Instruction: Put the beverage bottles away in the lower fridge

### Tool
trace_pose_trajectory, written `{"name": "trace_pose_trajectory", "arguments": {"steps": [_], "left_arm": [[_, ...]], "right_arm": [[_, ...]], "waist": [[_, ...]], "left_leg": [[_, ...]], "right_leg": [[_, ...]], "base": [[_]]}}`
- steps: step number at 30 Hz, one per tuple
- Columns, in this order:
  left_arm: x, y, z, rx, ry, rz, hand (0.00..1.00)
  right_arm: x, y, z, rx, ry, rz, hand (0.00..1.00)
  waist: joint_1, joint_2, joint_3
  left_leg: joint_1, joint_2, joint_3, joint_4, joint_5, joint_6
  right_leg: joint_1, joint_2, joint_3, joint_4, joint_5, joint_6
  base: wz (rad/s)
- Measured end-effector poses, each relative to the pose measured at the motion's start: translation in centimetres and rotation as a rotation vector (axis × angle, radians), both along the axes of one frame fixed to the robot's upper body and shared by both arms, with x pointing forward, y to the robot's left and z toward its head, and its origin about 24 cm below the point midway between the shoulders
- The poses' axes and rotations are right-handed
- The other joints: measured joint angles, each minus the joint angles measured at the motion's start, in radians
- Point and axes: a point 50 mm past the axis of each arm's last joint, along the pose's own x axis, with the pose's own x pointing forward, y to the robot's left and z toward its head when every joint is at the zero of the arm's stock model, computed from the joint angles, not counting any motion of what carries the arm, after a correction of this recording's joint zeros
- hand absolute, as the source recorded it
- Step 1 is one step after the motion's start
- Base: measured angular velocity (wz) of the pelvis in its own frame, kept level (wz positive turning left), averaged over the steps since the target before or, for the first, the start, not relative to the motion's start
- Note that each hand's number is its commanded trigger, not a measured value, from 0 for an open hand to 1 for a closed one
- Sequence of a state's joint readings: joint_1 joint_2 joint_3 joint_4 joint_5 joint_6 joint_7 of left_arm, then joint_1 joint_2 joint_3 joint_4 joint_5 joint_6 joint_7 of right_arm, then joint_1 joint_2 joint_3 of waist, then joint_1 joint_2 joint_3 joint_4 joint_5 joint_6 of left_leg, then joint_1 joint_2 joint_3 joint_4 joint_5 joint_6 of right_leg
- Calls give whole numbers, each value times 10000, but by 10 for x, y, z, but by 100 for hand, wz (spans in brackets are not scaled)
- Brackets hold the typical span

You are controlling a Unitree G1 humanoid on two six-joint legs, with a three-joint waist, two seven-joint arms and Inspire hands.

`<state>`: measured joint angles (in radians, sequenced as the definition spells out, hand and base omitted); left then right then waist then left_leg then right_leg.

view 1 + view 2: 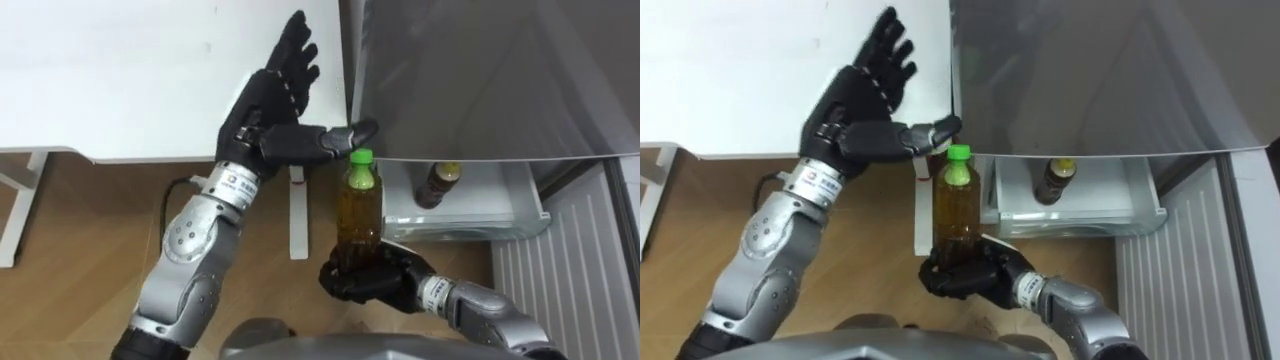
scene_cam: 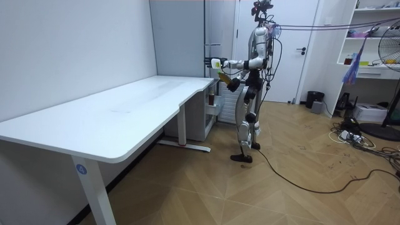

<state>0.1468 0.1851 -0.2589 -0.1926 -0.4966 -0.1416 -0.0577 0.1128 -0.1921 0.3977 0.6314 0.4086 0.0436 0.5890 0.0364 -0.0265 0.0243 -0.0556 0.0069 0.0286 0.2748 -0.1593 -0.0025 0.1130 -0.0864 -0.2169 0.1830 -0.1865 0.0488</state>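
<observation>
The robot stands upright right in front of the grey fridge [image 2: 181, 37], at the end of the long white desk [image 2: 125, 112] that runs up to the fridge's side, with both arms raised towards the fridge. Its right hand [image 1: 375, 280] is wrapped round the bottom of a drink bottle [image 1: 360, 205] with a green cap and amber liquid inside. It holds the bottle tilted, its cap leaning towards the fridge, just out from the fridge's front and close to the corner where the fridge meets the desk. Its left hand [image 1: 270, 110] is spread open above the bottle, beside the fridge's left edge, with the fingers straight and pointing away over the desk and nothing in the palm. The thumb reaches across to the grey edge of the fridge, but I cannot tell whether the tip is touching it. Lower down on the fridge, under the bottom edge of the grey front, a white shelf [image 1: 470, 215] is in sight. A second, darker bottle [image 1: 438, 185] with a yellowish cap stands upright in that shelf, to the right of the bottle the robot holds and apart from it. The held bottle is outside the fridge, in the right hand, with its cap just below the left thumb.
</observation>
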Motion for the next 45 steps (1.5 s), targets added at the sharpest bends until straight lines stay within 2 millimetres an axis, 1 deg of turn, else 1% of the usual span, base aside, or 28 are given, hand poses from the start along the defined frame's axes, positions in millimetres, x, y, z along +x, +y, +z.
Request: {"name": "trace_pose_trajectory", "arguments": {"steps": [2, 3, 5, 9, 10, 12, 13, 14, 15, 17, 19, 20, 24, 27, 29, 30, 32, 33, 35, 36, 38, 41, 45], "left_arm": [[2, 11, 8, -27, -426, 621, 0], [2, 14, 10, -31, -456, 804, 0], [4, 26, 11, 94, -463, 1602, 0], [5, 36, 13, 310, -521, 2482, 0], [5, 40, 14, 339, -535, 2768, 0], [5, 49, 16, 286, -572, 3354, 0], [3, 57, 16, 257, -614, 3846, 0], [1, 65, 17, 243, -623, 4335, 0], [0, 68, 17, 241, -609, 4556, 0], [-2, 79, 18, 209, -597, 5336, 0], [-6, 87, 17, 211, -551, 5909, 0], [-9, 93, 15, 232, -479, 6333, 0], [-17, 108, 10, 279, -121, 7404, 0], [-24, 118, -7, 486, 662, 8110, 0], [-30, 125, -33, 809, 1883, 8553, 0], [-32, 127, -40, 892, 2208, 8663, 0], [-44, 132, -60, 1187, 3231, 9059, 0], [-46, 133, -65, 1258, 3465, 9123, 0], [-57, 137, -89, 1625, 4633, 9362, 0], [-61, 137, -96, 1691, 4986, 9394, 0], [-74, 133, -120, 1968, 6325, 9258, 0], [-89, 129, -140, 2240, 7565, 9042, 0], [-102, 128, -155, 2509, 8536, 9005, 0]], "right_arm": [[1, -4, 0, -80, -23, -140, 100], [0, -7, 0, -116, -13, -230, 100], [-2, -10, -1, -183, 38, -418, 100], [-6, -18, -2, -361, 123, -643, 100], [-7, -21, -2, -425, 135, -728, 100], [-8, -27, -2, -432, 154, -994, 100], [-7, -30, -2, -483, 133, -1095, 100], [-7, -33, -1, -514, 111, -1255, 100], [-7, -34, -1, -530, 104, -1332, 100], [-7, -40, -1, -608, 13, -1619, 100], [-11, -41, -2, -612, 74, -1776, 100], [-13, -42, -2, -644, 110, -1836, 100], [-16, -43, -4, -801, 201, -1975, 100], [-18, -44, -5, -952, 286, -2098, 100], [-22, -46, -8, -1105, 484, -2220, 100], [-23, -47, -9, -1168, 570, -2260, 100], [-27, -49, -11, -1449, 705, -2436, 100], [-28, -50, -12, -1481, 752, -2469, 100], [-30, -50, -13, -1551, 914, -2431, 100], [-30, -50, -13, -1549, 921, -2432, 100], [-30, -50, -13, -1543, 956, -2428, 100], [-30, -50, -14, -1608, 1094, -2548, 100], [-33, -52, -17, -1804, 1294, -2703, 100]], "waist": [[12, 33, -21], [25, 43, -27], [89, 64, -34], [364, 72, -49], [478, 79, -56], [570, 110, -70], [601, 143, -78], [643, 176, -60], [657, 192, -64], [792, 259, -80], [810, 303, -66], [835, 330, -83], [851, 346, -82], [902, 324, -89], [1012, 296, -105], [1054, 282, -114], [1067, 237, -138], [1065, 237, -138], [1064, 250, -147], [1061, 258, -153], [1055, 227, -151], [1064, 175, -159], [1039, 166, -161]], "left_leg": [[10, 0, -21, -3, 0, -1], [14, 0, -21, -9, 0, -1], [100, -7, -17, -55, 3, -4], [154, -33, -53, -86, 5, -8], [158, -31, -63, -82, 5, -9], [177, -37, -75, -46, 10, -14], [224, -37, -68, -54, 10, -14], [318, -33, -49, -90, 10, -15], [345, -33, -49, -97, 9, -15], [410, -34, -50, -200, 16, -27], [514, -35, -57, -253, 17, -29], [523, -35, -57, -262, 20, -35], [509, -48, -55, -266, 36, -50], [512, -57, -40, -283, 35, -49], [589, -60, -36, -318, 37, -51], [604, -59, -36, -303, 37, -51], [586, -61, -42, -316, 34, -55], [587, -62, -48, -319, 32, -56], [616, -68, -67, -363, 27, -63], [619, -69, -73, -370, 27, -63], [603, -76, -112, -372, 27, -65], [576, -82, -123, -364, 23, -68], [495, -98, -219, -313, 16, -70]], "right_leg": [[16, 0, -32, -2, 0, 0], [17, 0, -33, -3, 0, 0], [90, -1, -33, -26, 0, 0], [148, -1, -65, -143, 0, -1], [164, 1, -64, -145, -1, 1], [246, -1, -87, -159, -1, 1], [269, -1, -81, -158, -1, 1], [303, -1, -80, -161, -1, 1], [309, -1, -87, -162, -1, 1], [380, -1, -100, -168, -1, 1], [462, -1, -115, -186, -5, 8], [462, -2, -115, -187, -11, 16], [507, -1, -111, -326, -11, 12], [510, -11, -100, -342, -14, 14], [552, -10, -98, -362, -13, 12], [560, -8, -98, -371, -14, 12], [571, -2, -119, -443, -10, 7], [574, -2, -127, -444, -11, 8], [616, -7, -186, -469, -11, 8], [618, -8, -202, -471, -11, 9], [619, -8, -243, -501, -12, 10], [616, -9, -247, -502, -12, 10], [611, -9, -315, -501, -14, 12]], "base": [[2], [0], [0], [2], [0], [2], [0], [0], [0], [0], [0], [0], [0], [0], [0], [0], [0], [3], [3], [0], [4], [1], [7]]}}
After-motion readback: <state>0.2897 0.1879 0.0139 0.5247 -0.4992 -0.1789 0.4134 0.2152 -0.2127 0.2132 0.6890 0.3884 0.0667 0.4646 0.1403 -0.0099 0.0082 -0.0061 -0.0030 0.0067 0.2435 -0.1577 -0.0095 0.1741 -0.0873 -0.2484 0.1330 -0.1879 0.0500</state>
